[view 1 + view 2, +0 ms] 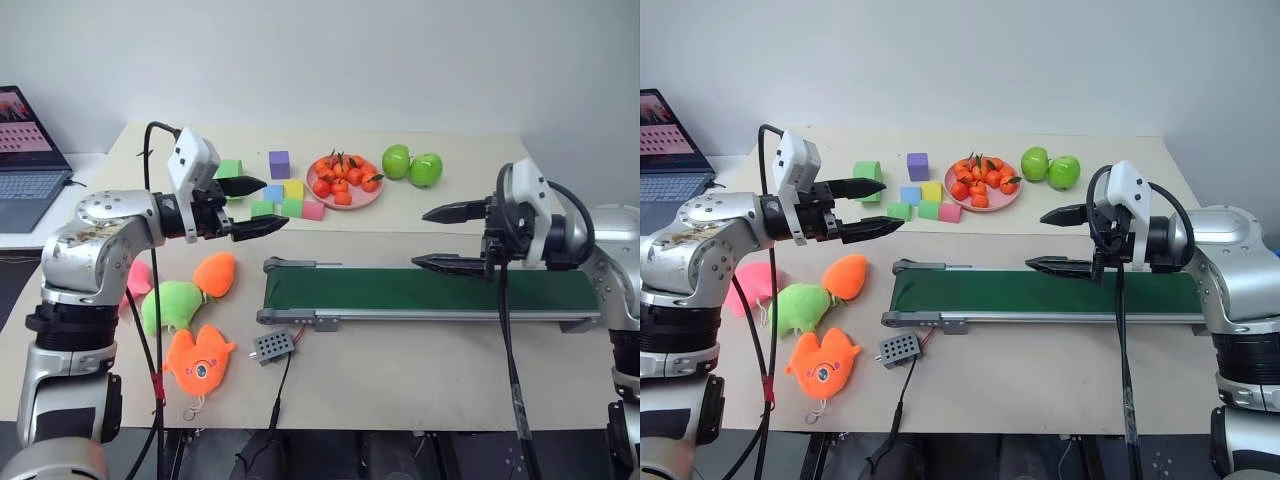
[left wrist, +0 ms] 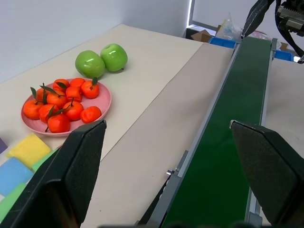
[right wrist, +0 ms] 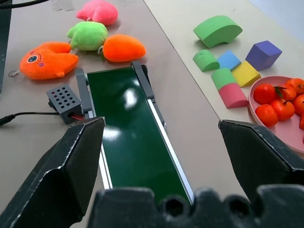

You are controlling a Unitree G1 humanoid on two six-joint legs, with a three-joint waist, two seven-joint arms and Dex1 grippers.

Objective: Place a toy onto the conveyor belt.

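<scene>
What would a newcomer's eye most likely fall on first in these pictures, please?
Probably the long dark-green conveyor belt lying bare across the middle of the table, with both open grippers, left and right, raised in the air at its two ends. Next, the bright cluster of plush toys off the belt's left end, with the flat orange fish-like toy nearest the table's front edge, and the pink plate of small oranges behind.

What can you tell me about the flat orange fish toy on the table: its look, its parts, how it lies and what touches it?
The orange fish toy is a flat, bright-orange plush with pointed fins and one round eye that faces up. A thin cord loop trails from it toward the table's near edge. It lies flat on the beige table, left of the grey control box and near the lime-green plush; whether they touch is unclear. No pincer touches it, and it is not on the conveyor belt.
</scene>
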